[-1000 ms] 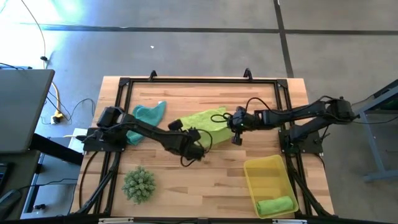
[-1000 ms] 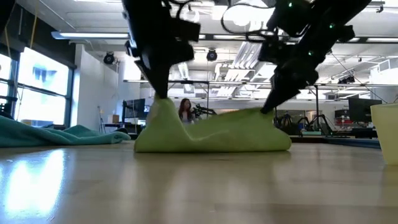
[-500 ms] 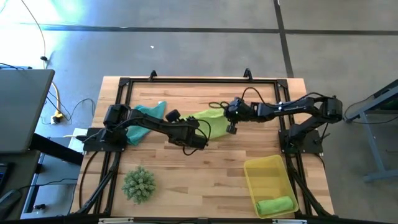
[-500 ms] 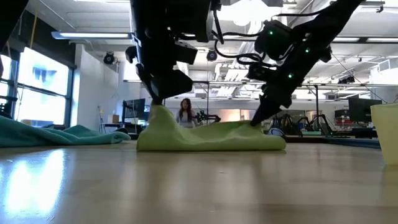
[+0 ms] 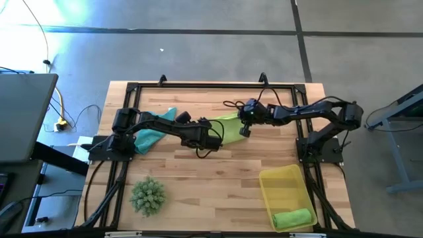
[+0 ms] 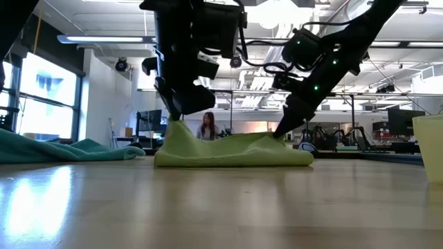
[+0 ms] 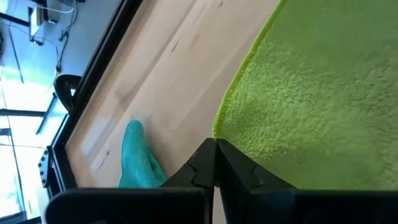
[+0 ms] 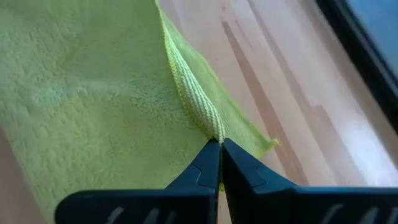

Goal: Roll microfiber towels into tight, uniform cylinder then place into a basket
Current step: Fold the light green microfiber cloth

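Grippers: left gripper (image 5: 216, 140) pinched tight on the far-left corner of the green towel (image 5: 228, 125) at mid-table, right gripper (image 5: 242, 129) likewise clamped on its right edge, both lifting the cloth slightly; basket (image 5: 283, 182) sits front right.

I am looking over a fuzzy bright green microfiber towel (image 5: 225, 125) between my black fingers, a crumpled teal cloth (image 5: 153, 127), a spiky green plant-like ball (image 5: 147, 196), a translucent yellow plastic basket (image 5: 285, 183) and the pale striped wooden table (image 5: 218, 178).
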Controlling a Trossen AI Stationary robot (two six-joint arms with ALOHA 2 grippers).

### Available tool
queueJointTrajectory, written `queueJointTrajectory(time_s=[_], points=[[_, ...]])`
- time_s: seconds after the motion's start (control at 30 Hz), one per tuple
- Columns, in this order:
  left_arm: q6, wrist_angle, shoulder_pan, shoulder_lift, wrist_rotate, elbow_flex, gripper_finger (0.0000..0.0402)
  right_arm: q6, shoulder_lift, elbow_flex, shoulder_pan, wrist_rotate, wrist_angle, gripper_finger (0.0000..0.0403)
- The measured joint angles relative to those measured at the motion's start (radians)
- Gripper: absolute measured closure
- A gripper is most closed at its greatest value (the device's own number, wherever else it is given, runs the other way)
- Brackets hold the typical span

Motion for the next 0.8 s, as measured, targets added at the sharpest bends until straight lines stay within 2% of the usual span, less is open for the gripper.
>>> queueJointTrajectory(time_s=[0.33,0.8], points=[[-0.007,0.005,0.01,0.0,-0.014,0.0,0.0399,-0.029,0.084,0.0,-0.012,0.021,0.087,0.0402],[0.048,0.055,0.037,0.0,-0.007,0.0,0.0399,-0.037,0.091,0.0,-0.012,0.022,0.11,0.0402]])
